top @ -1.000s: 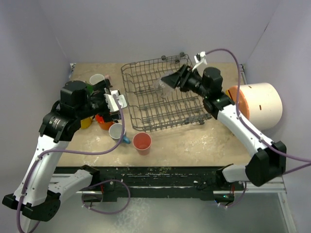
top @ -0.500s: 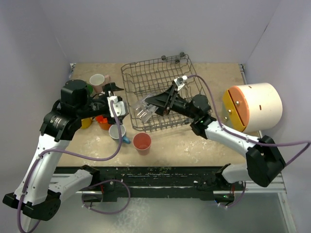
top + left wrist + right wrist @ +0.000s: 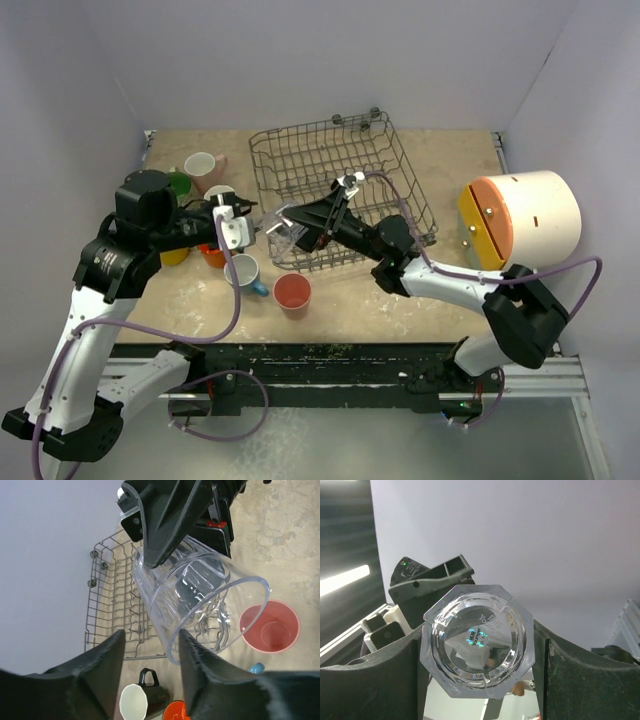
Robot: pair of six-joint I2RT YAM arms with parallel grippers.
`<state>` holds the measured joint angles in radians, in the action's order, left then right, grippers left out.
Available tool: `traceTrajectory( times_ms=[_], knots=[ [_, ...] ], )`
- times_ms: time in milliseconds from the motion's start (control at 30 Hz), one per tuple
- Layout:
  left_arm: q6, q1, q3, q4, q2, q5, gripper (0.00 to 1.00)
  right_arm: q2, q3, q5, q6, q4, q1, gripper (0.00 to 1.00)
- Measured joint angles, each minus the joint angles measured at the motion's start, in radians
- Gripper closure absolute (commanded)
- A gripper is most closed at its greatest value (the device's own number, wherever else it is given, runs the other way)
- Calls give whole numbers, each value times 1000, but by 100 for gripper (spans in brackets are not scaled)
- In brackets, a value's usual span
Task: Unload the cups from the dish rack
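Observation:
My right gripper point(image 3: 305, 225) is shut on the base of the clear glass point(image 3: 283, 228), holding it on its side above the near left corner of the dish rack point(image 3: 400, 185). The glass point(image 3: 200, 595) opens toward my left gripper point(image 3: 150, 635). That gripper is open, and the lower rim lies between its fingers, next to the right finger point(image 3: 192, 655). The right wrist view shows the glass base point(image 3: 477, 640) pinched between both fingers. On the table left of the rack are a pale pink mug point(image 3: 203, 165), a green-lined mug point(image 3: 178, 183), a yellow cup point(image 3: 172, 255), an orange cup point(image 3: 213, 255), a black mug point(image 3: 145, 695), a blue cup point(image 3: 241, 270) and a pink tumbler point(image 3: 292, 293).
A big white cylinder with an orange end point(image 3: 520, 220) lies at the right of the table. Pale walls close the table in at the back and on both sides. The rack point(image 3: 110, 590) holds no cups where it shows.
My right arm has swung the clear glass from over the rack's far side to its near left corner, up to the left gripper. The left fingers have narrowed around the rim.

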<state>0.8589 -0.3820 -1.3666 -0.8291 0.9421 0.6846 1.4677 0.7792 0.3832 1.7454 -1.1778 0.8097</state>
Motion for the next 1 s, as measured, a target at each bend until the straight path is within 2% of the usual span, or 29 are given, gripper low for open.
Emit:
traceTrajectory(
  times_ms=[67, 200, 300, 367, 400, 567, 667, 733, 900, 1000],
  knots=[
    [-16, 0, 0, 8, -10, 2, 70, 7, 0, -33, 13, -18, 23, 78],
    [-60, 0, 0, 17, -22, 18, 82, 32, 1, -106, 38, -66, 68, 65],
    [-79, 2, 2, 28, -27, 9, 97, 62, 4, -138, 66, -117, 88, 40],
    [-84, 2, 5, 50, -31, -8, 100, 71, 4, -143, 80, -137, 96, 10],
    [-89, 2, 6, 58, -32, -11, 100, 71, 3, -151, 84, -138, 99, 1],
    [-100, 0, 11, 51, -7, -12, 100, -4, -56, -126, 31, -57, 64, 0],
    [-92, -6, -28, -13, 60, 0, 100, -125, -77, -83, -80, 177, -33, 0],
    [-79, -35, -77, -68, 125, -5, 100, -219, -54, -85, -222, 425, -127, 0],
    [-30, -240, -137, -159, 299, -68, 100, -340, 117, -237, -605, 1012, -293, 0],
    [-5, -361, -155, -225, 389, -98, 100, -377, 193, -334, -762, 1248, -343, 0]
  ],
)
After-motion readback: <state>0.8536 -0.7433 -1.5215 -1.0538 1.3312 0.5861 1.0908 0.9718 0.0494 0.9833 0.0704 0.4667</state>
